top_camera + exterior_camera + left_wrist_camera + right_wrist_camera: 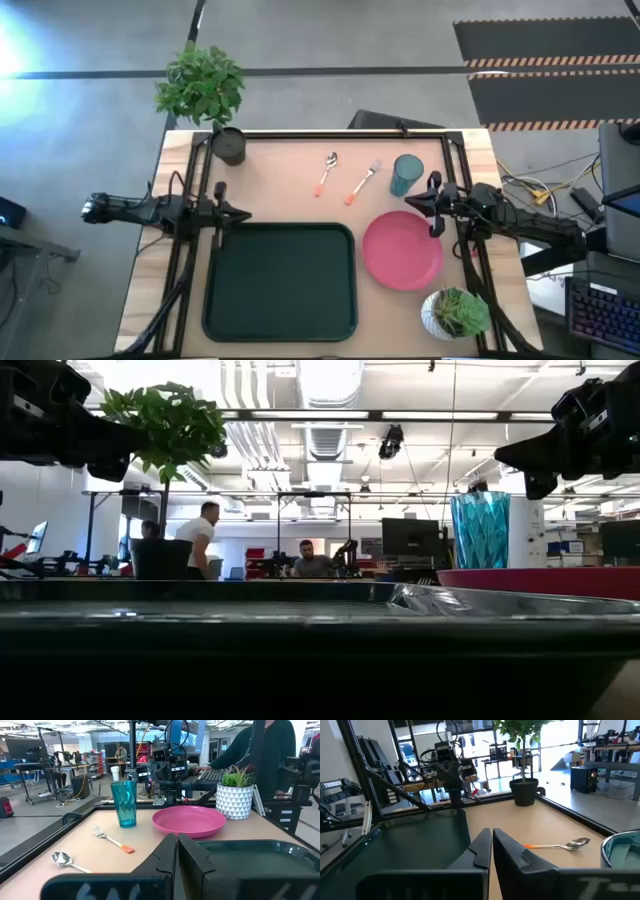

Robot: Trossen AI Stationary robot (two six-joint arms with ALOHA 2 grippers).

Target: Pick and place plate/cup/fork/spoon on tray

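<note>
- Tray (280, 282): I see it lying bare at the table's near middle, between my two arms, with nothing on it.
- Plate (402, 250): it sits flat on the table just right of the tray, apart from the tray's rim; it carries nothing.
- Cup (406, 175): it stands upright beyond the plate, near the table's far right.
- Fork (361, 183): it lies on the table left of the cup, tines toward the far edge, orange handle toward the tray.
- Spoon (326, 173): it lies just left of the fork, roughly parallel, bowl toward the far edge.
- Left gripper (243, 215): I hold it above the tray's far left corner; its fingers (165, 857) are closed together, gripping nothing.
- Right gripper (414, 203): it hangs over the plate's far right edge, near the cup; its fingers (482, 847) are likewise pressed together and empty.
- Pot (229, 146): a dark pot stands at the far left corner, a leafy plant (200, 85) growing in it.
- Small plant (455, 313): in a white patterned pot, near right corner, beside the plate.
</note>
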